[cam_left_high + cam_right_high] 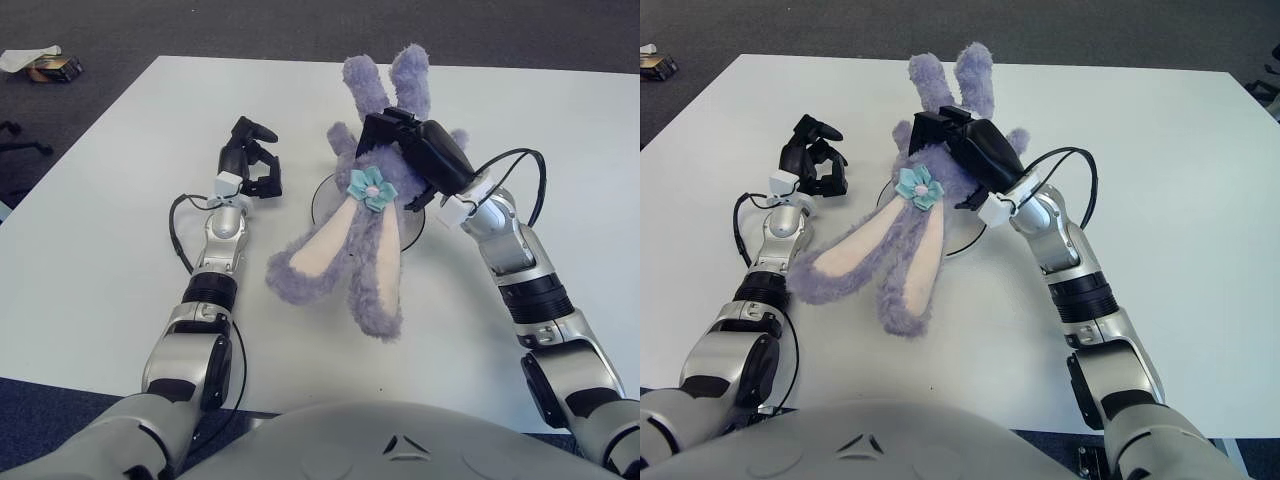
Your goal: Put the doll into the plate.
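Right hand [405, 155] grasping purple doll [365, 225] over plate [322, 200] on white bench [110, 200]; left hand [252, 165] clenched, empty, left of plate

no readable text, labels, brands or numbers anywhere; nothing legible on the arms, doll or table

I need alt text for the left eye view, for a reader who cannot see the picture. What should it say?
The robot's right hand grips a purple plush rabbit doll and holds it over a plate on a white table, the long ears trailing toward the robot. The left hand, fingers curled and holding nothing, shows left of the plate.
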